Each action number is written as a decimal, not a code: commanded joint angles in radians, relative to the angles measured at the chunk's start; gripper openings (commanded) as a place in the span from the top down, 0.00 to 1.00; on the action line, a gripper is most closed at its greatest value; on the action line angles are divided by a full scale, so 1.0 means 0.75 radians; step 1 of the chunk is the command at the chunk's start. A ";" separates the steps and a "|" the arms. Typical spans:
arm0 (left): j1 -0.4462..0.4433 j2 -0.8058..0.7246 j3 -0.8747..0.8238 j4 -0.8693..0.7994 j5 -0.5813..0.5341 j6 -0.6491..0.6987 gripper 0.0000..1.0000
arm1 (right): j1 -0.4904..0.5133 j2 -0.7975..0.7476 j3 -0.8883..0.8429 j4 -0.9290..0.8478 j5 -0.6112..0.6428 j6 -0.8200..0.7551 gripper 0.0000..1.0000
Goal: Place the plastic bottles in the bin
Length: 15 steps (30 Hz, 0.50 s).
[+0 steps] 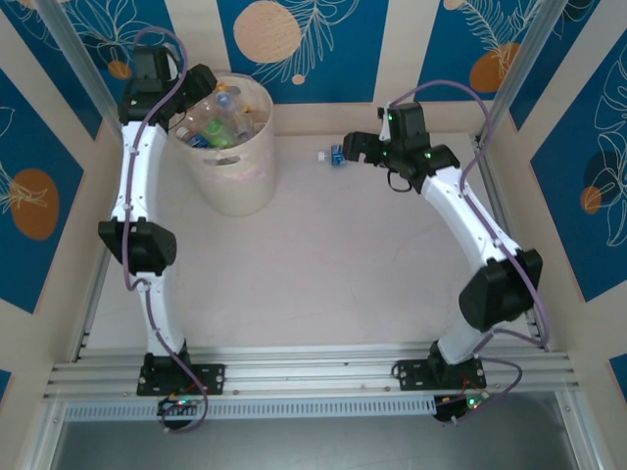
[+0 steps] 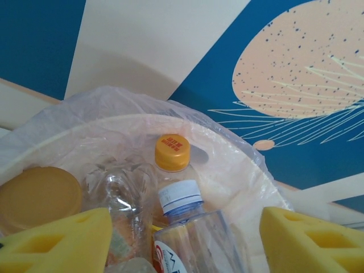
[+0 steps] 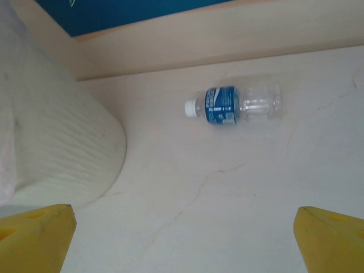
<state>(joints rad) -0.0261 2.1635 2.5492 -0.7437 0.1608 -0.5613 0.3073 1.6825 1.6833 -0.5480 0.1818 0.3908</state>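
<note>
Right wrist view gives me the one bottle (image 3: 236, 104) lying on the table (image 3: 239, 193). It is on its side near the back wall (image 3: 199, 45), white cap (image 3: 190, 107) pointing toward the bin (image 3: 62, 148) and well apart from it. My right gripper (image 3: 183, 219) hangs short of it with its yellow pads (image 3: 34, 233) spread wide and nothing between them.

The bottle looks empty, though I can't be sure through the clear plastic. I expect it to be light, thin-walled and quick to roll or skid if nudged. I'd close across the blue label (image 3: 220, 104) at mid-body, where the wall runs straightest, and squeeze gently.

On the left wrist view, my left gripper (image 2: 186, 222) is parted too, gripping nothing, above the piled bottles (image 2: 172, 153) in the bin.
</note>
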 commanded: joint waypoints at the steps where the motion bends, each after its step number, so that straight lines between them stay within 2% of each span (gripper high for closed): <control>1: 0.017 -0.119 0.033 -0.020 0.072 0.048 0.22 | -0.045 0.189 0.151 -0.101 -0.170 -0.080 0.01; 5: 0.016 -0.207 0.001 -0.048 0.144 0.094 0.02 | -0.085 0.417 0.361 -0.126 -0.275 -0.174 0.01; 6: 0.016 -0.240 -0.024 -0.052 0.157 0.112 0.00 | -0.093 0.490 0.422 -0.128 -0.317 -0.195 0.01; 9: 0.016 -0.364 -0.167 -0.037 0.170 0.158 0.00 | -0.118 0.677 0.629 -0.165 -0.397 -0.243 0.01; 15: 0.016 -0.674 -0.584 0.094 0.136 0.216 0.00 | -0.152 1.003 0.966 -0.196 -0.446 -0.282 0.01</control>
<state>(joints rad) -0.0261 1.7290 2.2063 -0.7235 0.2577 -0.4484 0.2054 2.3787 2.3177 -0.6559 -0.0849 0.2211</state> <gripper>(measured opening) 0.998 0.991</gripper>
